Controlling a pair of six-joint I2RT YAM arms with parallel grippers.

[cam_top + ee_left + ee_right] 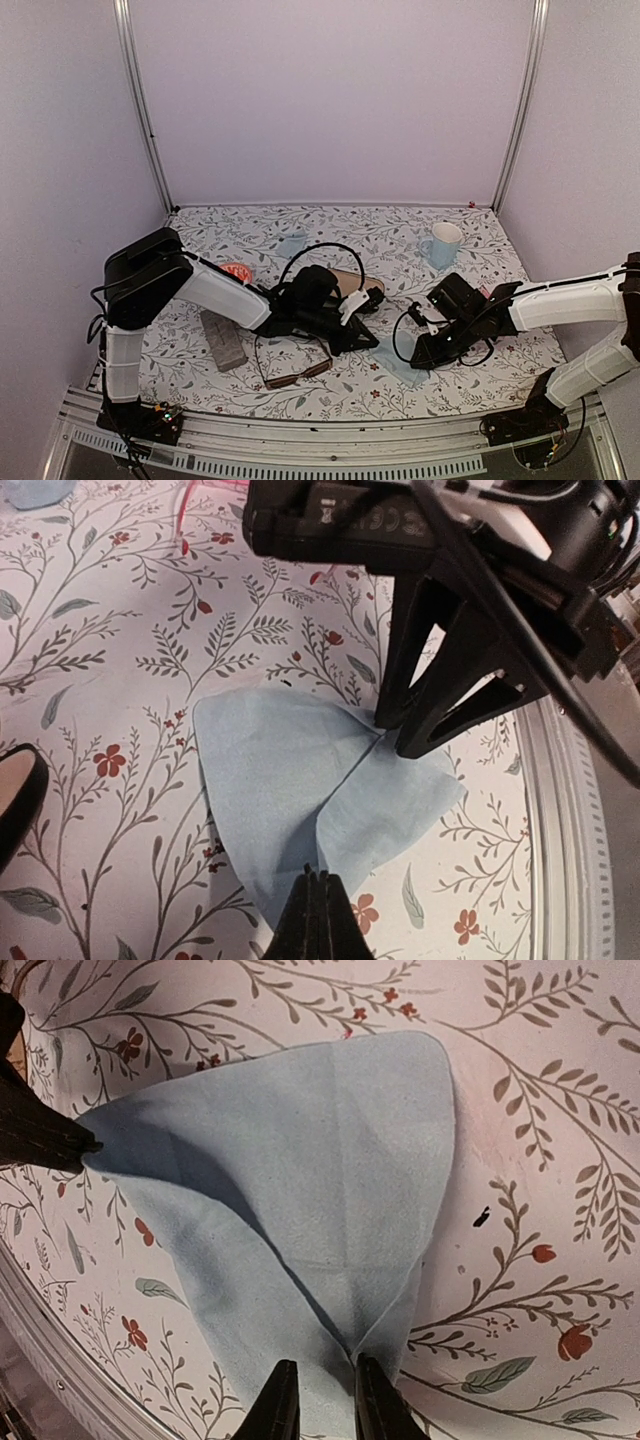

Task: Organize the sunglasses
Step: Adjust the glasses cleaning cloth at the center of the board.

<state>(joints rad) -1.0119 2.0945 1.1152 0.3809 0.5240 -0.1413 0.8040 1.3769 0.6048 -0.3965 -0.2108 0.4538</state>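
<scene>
The left gripper [318, 920] is clenched on one corner of a pale blue cloth [330, 1180], while the right gripper [318, 1400] straddles a raised fold at the opposite edge. The soft, matte cloth sags between them on the flower-printed table [480, 230].

Neither arm has hold of the sunglasses. The brown pair [295, 368] lies on the table near the front edge, just left of the cloth, with its thin frame and slim arms spread. The pink-red pair [237, 271] sits farther back, partly hidden behind the right arm.

Both pairs look light and stiff but easily bent, with smooth lenses likely to slip or smudge. The bridge or the thicker corner by a hinge seems the safest place to grip, and the brown pair's slim arms seem the weakest. A grey rectangular case [223, 341] lies left of the brown pair, and a pale mug [440, 245] stands toward the back right.
</scene>
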